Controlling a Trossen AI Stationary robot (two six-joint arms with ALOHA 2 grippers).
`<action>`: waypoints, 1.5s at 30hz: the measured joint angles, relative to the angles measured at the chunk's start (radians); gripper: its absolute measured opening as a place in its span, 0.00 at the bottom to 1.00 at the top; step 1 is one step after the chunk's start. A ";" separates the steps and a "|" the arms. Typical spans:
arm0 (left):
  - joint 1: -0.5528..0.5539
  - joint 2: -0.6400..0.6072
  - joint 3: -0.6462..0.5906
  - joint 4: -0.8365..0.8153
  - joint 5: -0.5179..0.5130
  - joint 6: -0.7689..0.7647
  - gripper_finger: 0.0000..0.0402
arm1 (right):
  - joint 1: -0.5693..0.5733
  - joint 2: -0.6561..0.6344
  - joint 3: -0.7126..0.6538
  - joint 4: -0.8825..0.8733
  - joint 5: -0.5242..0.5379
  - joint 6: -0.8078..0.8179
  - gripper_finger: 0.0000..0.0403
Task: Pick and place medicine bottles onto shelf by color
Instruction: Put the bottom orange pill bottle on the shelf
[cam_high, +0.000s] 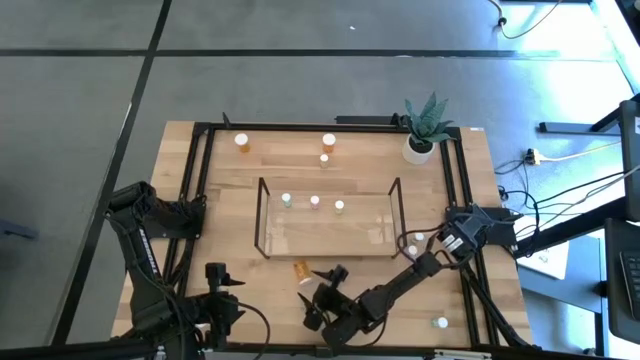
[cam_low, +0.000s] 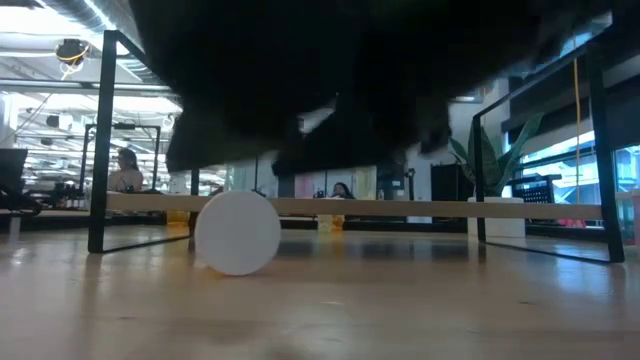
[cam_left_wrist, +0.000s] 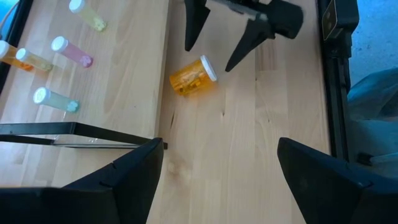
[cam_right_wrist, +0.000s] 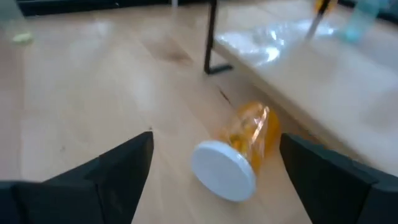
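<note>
An orange medicine bottle (cam_high: 302, 269) with a white cap lies on its side on the table, in front of the shelf (cam_high: 325, 245). My right gripper (cam_high: 318, 295) stands open just on its near side. In the right wrist view the bottle (cam_right_wrist: 239, 152) lies ahead of the two fingers, cap toward them, apart from both. My left gripper (cam_high: 230, 295) waits open at the near left, looking at the bottle (cam_left_wrist: 193, 76) and the right gripper (cam_left_wrist: 208, 57). A greenish (cam_high: 286, 200), a pinkish (cam_high: 315, 201) and a yellowish bottle (cam_high: 339, 206) stand on the shelf.
Orange bottles (cam_high: 242, 142) (cam_high: 328, 142) stand at the far side. White bottles (cam_high: 415, 243) (cam_high: 441, 322) stand on the right. A plant in a white pot (cam_high: 420, 148) is at the far right corner. Black frame rails (cam_high: 200, 200) border the table.
</note>
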 joint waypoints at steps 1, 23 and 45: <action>0.000 0.000 0.000 0.000 0.000 0.000 0.77 | 0.001 0.000 0.018 -0.018 0.010 -0.020 0.87; 0.000 0.000 0.000 0.000 0.000 0.000 0.77 | -0.012 0.238 0.500 -0.461 0.164 0.028 0.87; 0.000 0.000 0.000 0.000 0.000 0.000 0.77 | 0.006 0.282 0.503 -0.592 0.148 0.267 0.87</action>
